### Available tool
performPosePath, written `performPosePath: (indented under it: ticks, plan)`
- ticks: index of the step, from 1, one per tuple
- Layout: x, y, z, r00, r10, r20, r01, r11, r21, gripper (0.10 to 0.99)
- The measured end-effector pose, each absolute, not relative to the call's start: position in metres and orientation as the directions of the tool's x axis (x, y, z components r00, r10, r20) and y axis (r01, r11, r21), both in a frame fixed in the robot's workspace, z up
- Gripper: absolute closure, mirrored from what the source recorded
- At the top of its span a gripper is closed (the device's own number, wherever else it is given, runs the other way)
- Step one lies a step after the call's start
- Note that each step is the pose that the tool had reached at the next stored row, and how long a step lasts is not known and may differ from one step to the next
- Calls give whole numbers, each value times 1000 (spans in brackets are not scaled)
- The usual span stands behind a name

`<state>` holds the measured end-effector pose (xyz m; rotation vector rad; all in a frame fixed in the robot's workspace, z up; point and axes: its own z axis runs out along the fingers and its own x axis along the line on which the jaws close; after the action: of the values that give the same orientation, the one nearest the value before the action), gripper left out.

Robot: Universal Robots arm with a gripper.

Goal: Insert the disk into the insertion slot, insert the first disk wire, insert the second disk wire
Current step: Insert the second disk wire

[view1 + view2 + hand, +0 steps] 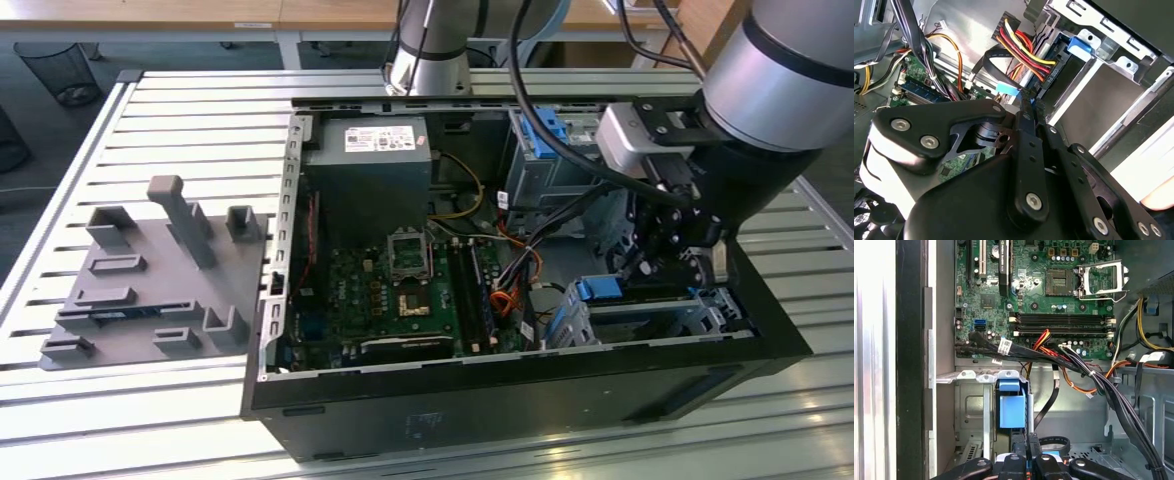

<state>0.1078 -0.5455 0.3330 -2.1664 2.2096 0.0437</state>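
Disk: its blue handle (1012, 410) stands in the lower middle of the first wrist view, seated in the silver cage; in the exterior view the blue handle (603, 290) shows at the lower right of the open computer case (534, 390).
Slot: the silver cage (970, 405) holds the disk; in the second wrist view its metal wall (1094, 100) lies at the right, with a blue tab (1080, 46) near the top.
Wires: a flat black cable with a light blue plug (1007, 89) and a red, yellow and black bundle (1021, 50) reach a black connector just beyond the fingertips.
Gripper: the gripper (1029, 102) has its jaws closed, the thin fingers pressed together at the connector; whether they pinch anything I cannot tell.
Motherboard: green board (1054, 295) across the upper part of the first wrist view.
Table: slatted metal top (174, 110); a grey fixture block (147, 280) sits at the exterior view's left.
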Motion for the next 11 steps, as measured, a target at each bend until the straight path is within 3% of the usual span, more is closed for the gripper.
performPosePath:
  ticks: [11]
  plan:
    - [108,-548,333,-19,-998,-53,-1000,20,-12,937]
